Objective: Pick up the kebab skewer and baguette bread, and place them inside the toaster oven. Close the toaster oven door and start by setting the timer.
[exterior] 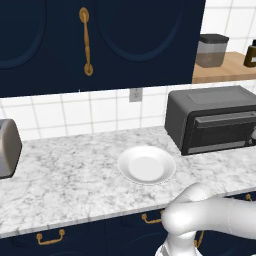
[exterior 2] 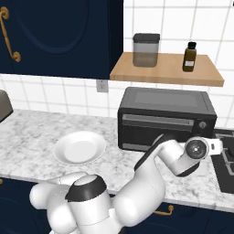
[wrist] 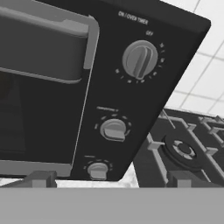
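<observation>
One step left: timer | dark grey boxy toaster oven (exterior 2: pixel 167 119) door (wrist: pixel 39 92) shut | gripper (wrist: pixel 111 179) wide open, empty | round timer knob (wrist: pixel 140 59) at 12 o'clock, untouched

The toaster oven (exterior: pixel 212 120) sits at the counter's (exterior: pixel 65 185) right back edge, door shut. A white plate (exterior: pixel 146 164) lies mid-counter, nearer the front edge.

The toaster oven (exterior 2: pixel 167 119) is set on the counter (exterior 2: pixel 27 132), right of the plate (exterior 2: pixel 79 148). A stove (exterior 2: pixel 227 164) is placed to its right.
</observation>
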{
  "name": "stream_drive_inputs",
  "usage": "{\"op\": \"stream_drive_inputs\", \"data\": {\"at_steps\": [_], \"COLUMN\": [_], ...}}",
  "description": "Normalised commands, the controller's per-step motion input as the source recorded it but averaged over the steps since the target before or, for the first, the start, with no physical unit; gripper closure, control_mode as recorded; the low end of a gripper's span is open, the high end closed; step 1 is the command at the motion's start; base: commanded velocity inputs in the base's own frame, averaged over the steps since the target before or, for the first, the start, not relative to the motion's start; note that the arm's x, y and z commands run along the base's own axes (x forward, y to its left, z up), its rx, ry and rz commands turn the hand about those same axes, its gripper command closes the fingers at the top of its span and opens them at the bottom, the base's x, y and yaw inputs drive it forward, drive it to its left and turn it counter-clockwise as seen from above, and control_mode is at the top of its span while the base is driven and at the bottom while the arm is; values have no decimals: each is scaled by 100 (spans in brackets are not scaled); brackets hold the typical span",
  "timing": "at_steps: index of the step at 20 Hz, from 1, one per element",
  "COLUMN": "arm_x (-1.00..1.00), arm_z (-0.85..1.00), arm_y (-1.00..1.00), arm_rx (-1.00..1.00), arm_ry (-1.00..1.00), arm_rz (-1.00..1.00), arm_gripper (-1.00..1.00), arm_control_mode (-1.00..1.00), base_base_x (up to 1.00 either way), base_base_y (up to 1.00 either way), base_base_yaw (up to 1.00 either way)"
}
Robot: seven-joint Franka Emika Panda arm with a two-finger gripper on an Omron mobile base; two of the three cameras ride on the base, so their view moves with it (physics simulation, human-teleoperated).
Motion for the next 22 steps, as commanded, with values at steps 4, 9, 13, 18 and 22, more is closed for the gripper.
{"op": "stream_drive_inputs", "data": {"at_steps": [4,9,13,18,22], "arm_x": [1,0,2,5,1], "arm_z": [10,7,4,0,9], "arm_y": [0,0,0,0,-3], "arm_rx": [1,1,1,0,1], "arm_ry": [0,0,0,0,0], "arm_rz": [0,-1,-1,-1,-1], "arm_gripper": [-100,-100,-100,-100,-100], "arm_control_mode": [-100,-100,-100,-100,-100], "base_base_x": [0,0,0,0,0], "base_base_y": [0,0,0,0,0], "base_base_yaw": [0,0,0,0,0]}}
